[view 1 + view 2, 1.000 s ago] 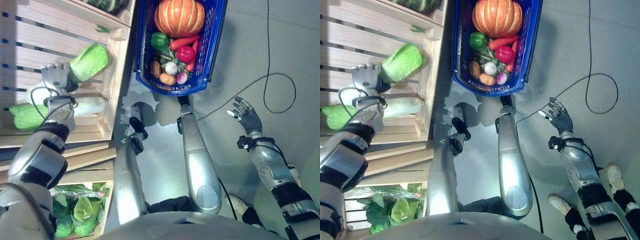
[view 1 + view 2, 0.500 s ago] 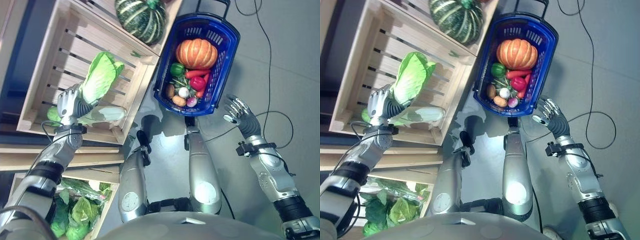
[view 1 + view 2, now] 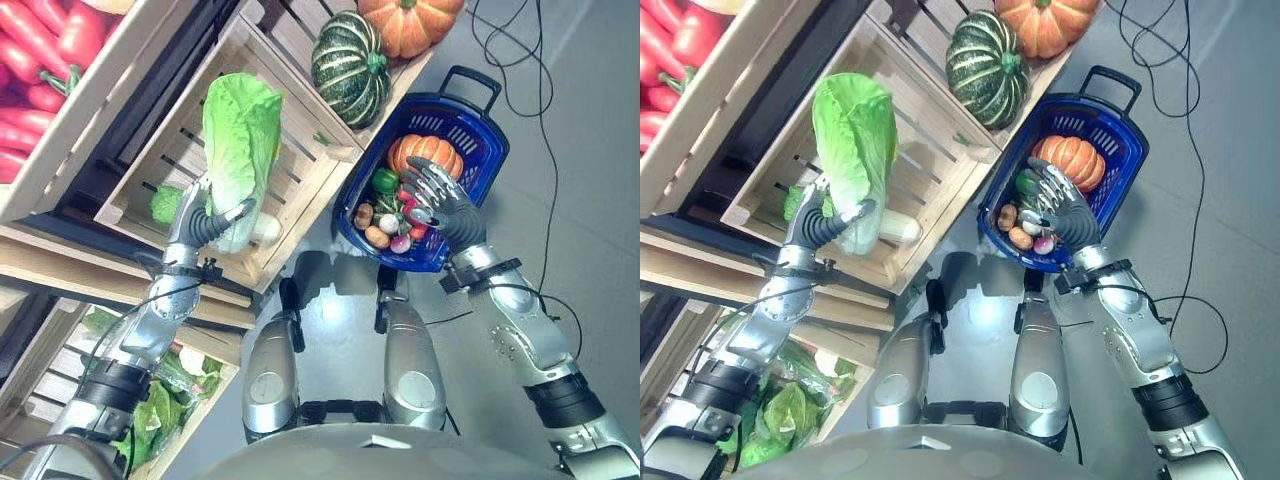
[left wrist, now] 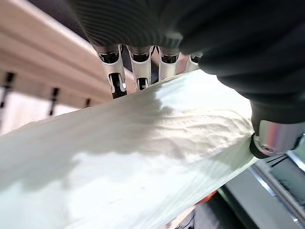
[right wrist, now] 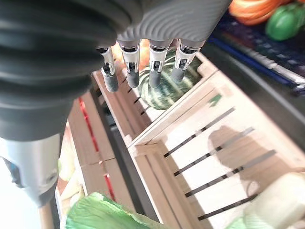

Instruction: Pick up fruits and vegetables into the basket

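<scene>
— As the long pale-green napa cabbage [image 3: 240, 150] is lifted clear above the slatted wooden crate [image 3: 150, 170], where do you hold it?

— Your left hand [image 3: 205, 220] has fingers curled tight around its white stalk, leaves upward. Your right hand [image 3: 435, 200] hovers with straight, spread fingers over the blue plastic basket [image 3: 487, 150], probably on its way to take the cabbage.

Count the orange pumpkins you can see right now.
2: one orange pumpkin in the blue basket, another orange pumpkin in the wooden crate beside the striped green squash. Others may be hidden.
</scene>
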### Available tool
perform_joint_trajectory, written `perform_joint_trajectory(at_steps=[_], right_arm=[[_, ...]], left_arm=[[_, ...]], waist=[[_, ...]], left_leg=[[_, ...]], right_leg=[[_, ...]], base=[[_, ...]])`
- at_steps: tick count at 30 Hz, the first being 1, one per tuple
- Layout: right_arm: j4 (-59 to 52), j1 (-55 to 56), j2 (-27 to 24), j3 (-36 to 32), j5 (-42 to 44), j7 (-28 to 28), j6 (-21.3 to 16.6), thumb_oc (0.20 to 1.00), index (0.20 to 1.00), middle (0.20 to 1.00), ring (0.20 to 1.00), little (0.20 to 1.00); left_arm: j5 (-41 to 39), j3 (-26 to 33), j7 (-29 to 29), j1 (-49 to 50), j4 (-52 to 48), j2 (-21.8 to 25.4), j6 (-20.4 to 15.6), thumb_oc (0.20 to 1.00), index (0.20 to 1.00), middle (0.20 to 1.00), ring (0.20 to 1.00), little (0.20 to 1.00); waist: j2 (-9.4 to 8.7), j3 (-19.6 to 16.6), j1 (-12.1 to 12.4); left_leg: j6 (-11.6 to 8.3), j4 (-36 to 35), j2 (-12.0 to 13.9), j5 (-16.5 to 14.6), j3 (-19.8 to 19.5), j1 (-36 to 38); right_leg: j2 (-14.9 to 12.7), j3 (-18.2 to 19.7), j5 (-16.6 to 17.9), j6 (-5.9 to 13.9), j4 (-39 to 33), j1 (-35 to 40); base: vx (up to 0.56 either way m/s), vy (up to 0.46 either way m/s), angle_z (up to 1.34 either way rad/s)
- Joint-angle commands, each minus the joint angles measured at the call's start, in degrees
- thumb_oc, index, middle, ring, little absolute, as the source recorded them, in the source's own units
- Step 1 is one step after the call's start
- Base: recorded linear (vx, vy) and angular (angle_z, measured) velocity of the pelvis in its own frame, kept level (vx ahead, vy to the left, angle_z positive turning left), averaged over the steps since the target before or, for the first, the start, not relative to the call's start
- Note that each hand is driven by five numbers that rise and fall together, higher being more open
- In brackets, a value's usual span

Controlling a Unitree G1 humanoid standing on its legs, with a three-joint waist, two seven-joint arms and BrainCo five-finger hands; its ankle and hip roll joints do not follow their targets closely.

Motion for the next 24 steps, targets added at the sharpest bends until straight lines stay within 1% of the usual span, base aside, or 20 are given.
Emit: perform_joint_trajectory(at_steps=[1,3,4,5,6,9,11,16,19,21,24], right_arm=[[-4.42,-0.60,1.15,4.18,-1.48,-5.74,-0.92,1.000,1.000,1.000,1.000,1.000],[-4.38,-2.16,1.29,5.39,-2.43,-7.19,0.23,1.000,1.000,1.000,1.000,1.000],[-4.24,-3.50,1.51,6.72,-3.00,-8.60,1.92,1.000,1.000,1.000,1.000,1.000],[-4.21,-3.85,1.56,6.99,-3.16,-8.86,2.45,1.000,1.000,1.000,1.000,1.000],[-3.86,-5.52,1.80,8.32,-3.13,-9.91,4.10,1.000,1.000,1.000,1.000,1.000],[-2.67,-8.28,2.35,10.87,-2.33,-11.20,6.58,1.000,1.000,1.000,1.000,1.000],[-2.12,-9.56,2.71,11.92,-1.99,-11.76,7.20,1.000,1.000,1.000,1.000,1.000],[-0.73,-11.74,3.52,14.27,-0.36,-12.23,8.05,1.000,1.000,1.000,1.000,1.000],[-0.06,-12.81,4.12,15.70,1.24,-11.77,8.86,1.000,1.000,1.000,1.000,1.000],[0.56,-13.56,4.53,16.77,3.66,-10.55,9.46,1.000,1.000,1.000,1.000,1.000],[1.07,-14.26,5.34,18.36,6.25,-9.44,10.14,1.000,1.000,1.000,1.000,1.000]], left_arm=[[4.35,-1.52,2.20,0.26,-3.42,2.25,0.89,0.200,0.200,0.200,0.200,0.200],[6.56,-2.47,3.07,-0.50,-3.81,2.19,1.76,0.200,0.200,0.200,0.200,0.200],[8.67,-3.50,4.10,-1.37,-4.12,2.31,2.22,0.200,0.200,0.200,0.200,0.200],[9.30,-3.73,4.46,-1.61,-4.21,2.32,2.31,0.200,0.200,0.200,0.200,0.200],[11.69,-4.80,5.02,-2.73,-4.52,2.31,2.97,0.200,0.200,0.200,0.200,0.200],[15.29,-7.18,5.40,-4.93,-4.59,2.31,4.30,0.200,0.200,0.200,0.200,0.200],[18.03,-8.58,5.75,-6.28,-4.61,2.38,5.06,0.200,0.200,0.200,0.200,0.200],[22.40,-12.25,4.45,-8.99,-4.19,2.66,6.46,0.200,0.200,0.200,0.200,0.200],[24.22,-14.30,4.20,-10.44,-4.16,2.59,6.90,0.200,0.200,0.200,0.200,0.200],[26.47,-15.50,4.63,-11.25,-4.33,2.52,6.51,0.200,0.200,0.200,0.200,0.200],[27.50,-17.41,4.26,-12.68,-4.65,2.42,6.46,0.200,0.200,0.200,0.200,0.200]], waist=[[-3.30,-7.77,0.90],[-3.61,-8.18,1.17],[-3.84,-8.58,1.43],[-3.90,-8.60,1.48],[-4.24,-8.84,1.76],[-4.89,-9.27,2.26],[-5.26,-9.48,2.47],[-6.05,-10.34,2.82],[-6.24,-10.79,3.01],[-6.32,-11.01,3.29],[-6.46,-11.42,3.64]], left_leg=[[3.87,1.32,-2.12,-2.41,0.31,-1.51],[3.83,1.08,-2.01,-2.72,0.38,-0.56],[3.77,1.04,-1.98,-3.00,0.32,0.03],[3.77,1.02,-1.98,-3.06,0.30,0.21],[3.70,0.86,-1.80,-3.33,0.40,0.79],[3.54,0.73,-1.52,-3.78,0.39,1.97],[3.49,0.61,-1.36,-3.98,0.40,2.53],[3.31,0.03,-0.89,-4.35,0.57,3.97],[3.17,-0.19,-0.74,-4.54,0.57,4.50],[3.12,-0.32,-0.67,-4.61,0.50,4.75],[3.02,-0.59,-0.56,-4.62,0.29,5.12]], right_leg=[[-2.60,-1.13,-3.91,4.13,-3.50,7.33],[-2.62,-1.12,-3.92,4.27,-4.08,8.54],[-2.65,-1.10,-3.93,4.41,-4.45,9.39],[-2.66,-1.09,-3.92,4.45,-4.56,9.62],[-2.77,-1.21,-3.91,4.59,-4.98,10.42],[-2.89,-1.34,-3.79,4.93,-5.47,11.84],[-3.00,-1.39,-3.66,5.18,-5.76,12.46],[-3.15,-1.36,-3.36,5.81,-6.50,13.79],[-3.21,-1.36,-3.32,6.02,-6.96,14.47],[-3.29,-1.51,-3.30,6.08,-7.28,14.93],[-3.37,-1.74,-3.28,6.23,-7.66,15.59]], base=[[0.08,-0.063,0.05],[0.09,-0.052,0.08],[0.07,-0.039,0.05],[0.07,-0.051,0.03],[0.04,-0.042,0.01],[0.07,-0.059,0.03],[0.05,-0.045,0.03],[0.04,-0.039,0.01],[0.02,-0.015,0.00],[0.01,-0.007,0.02],[0.03,-0.016,0.06]])
